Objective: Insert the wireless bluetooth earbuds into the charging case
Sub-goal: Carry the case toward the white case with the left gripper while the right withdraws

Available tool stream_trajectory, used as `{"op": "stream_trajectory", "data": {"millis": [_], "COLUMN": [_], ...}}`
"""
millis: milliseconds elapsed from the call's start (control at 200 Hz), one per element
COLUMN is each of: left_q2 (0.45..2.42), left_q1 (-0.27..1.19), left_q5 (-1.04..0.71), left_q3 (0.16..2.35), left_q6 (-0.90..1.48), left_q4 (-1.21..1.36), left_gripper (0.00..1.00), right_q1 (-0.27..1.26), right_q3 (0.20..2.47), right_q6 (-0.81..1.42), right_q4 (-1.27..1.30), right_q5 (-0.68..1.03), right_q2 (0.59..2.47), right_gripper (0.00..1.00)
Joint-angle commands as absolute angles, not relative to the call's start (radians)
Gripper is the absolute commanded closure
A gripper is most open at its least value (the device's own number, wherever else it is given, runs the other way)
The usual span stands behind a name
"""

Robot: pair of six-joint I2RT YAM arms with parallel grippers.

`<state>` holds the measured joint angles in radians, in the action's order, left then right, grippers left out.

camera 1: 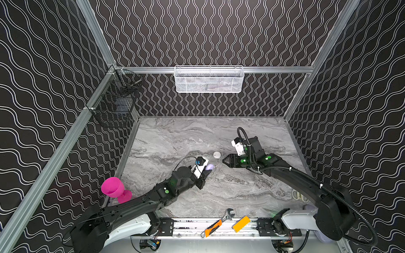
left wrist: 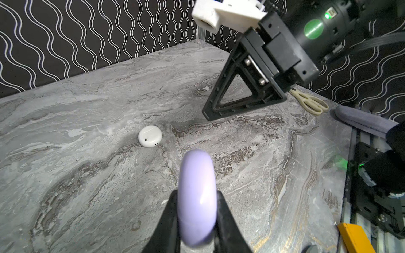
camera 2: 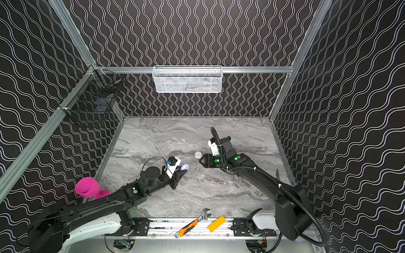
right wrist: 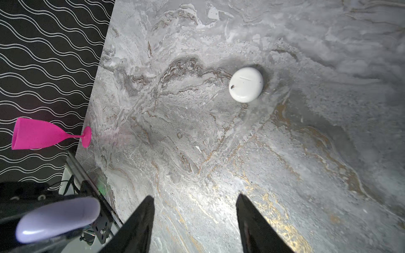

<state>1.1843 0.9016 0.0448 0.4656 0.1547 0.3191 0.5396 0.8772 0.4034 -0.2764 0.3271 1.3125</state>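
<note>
Left gripper [left wrist: 197, 195]: clamped tight on pale lavender round plastic charging case [left wrist: 197, 170]. Case held on edge, clear of grey marbled surface [left wrist: 87, 175], free rim poking past fingertips toward right gripper [right wrist: 195, 196]. Probably presented that way so other arm can reach lid.

Right gripper: jaws parted roughly halfway, nothing between them.

White round plastic charging case [right wrist: 246, 84]: flat on surface, looks closed, just ahead of right gripper, untouched.

Wireless bluetooth earbuds: none visible in any view; whether already inside closed cases, cannot tell.
</note>
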Motion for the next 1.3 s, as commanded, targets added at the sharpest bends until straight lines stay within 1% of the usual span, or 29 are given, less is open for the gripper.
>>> {"op": "stream_trajectory", "data": {"millis": [0, 235, 400, 536, 766, 901, 1166, 1296], "left_q2": [1.221, 1.288, 1.327, 1.354, 1.418, 1.454, 1.560, 1.601], "left_q1": [0.883, 0.826, 0.792, 0.755, 0.701, 0.672, 0.605, 0.583], "left_q5": [0.018, -0.044, -0.064, -0.115, -0.188, -0.231, -0.357, -0.385], "left_q3": [0.504, 0.583, 0.635, 0.660, 0.719, 0.761, 0.826, 0.849], "left_q6": [0.185, 0.205, 0.196, 0.210, 0.222, 0.228, 0.289, 0.309], "left_q4": [0.317, 0.254, 0.185, 0.173, 0.143, 0.121, 0.131, 0.126], "left_gripper": [0.99, 0.99, 0.99, 0.99, 0.99, 0.99, 0.99, 0.99], "right_q1": [0.522, 0.487, 0.471, 0.469, 0.469, 0.468, 0.468, 0.468], "right_q3": [0.835, 0.761, 0.710, 0.664, 0.568, 0.537, 0.498, 0.474], "right_q6": [0.408, 0.412, 0.407, 0.397, 0.413, 0.415, 0.432, 0.429], "right_q4": [-0.190, -0.144, -0.118, -0.095, 0.009, 0.026, 0.047, 0.059], "right_q5": [0.364, 0.391, 0.337, 0.275, 0.308, 0.286, 0.259, 0.233], "right_q2": [1.286, 1.269, 1.230, 1.196, 1.148, 1.118, 1.116, 1.094], "right_gripper": [0.38, 0.37, 0.37, 0.37, 0.37, 0.36, 0.36, 0.36]}}
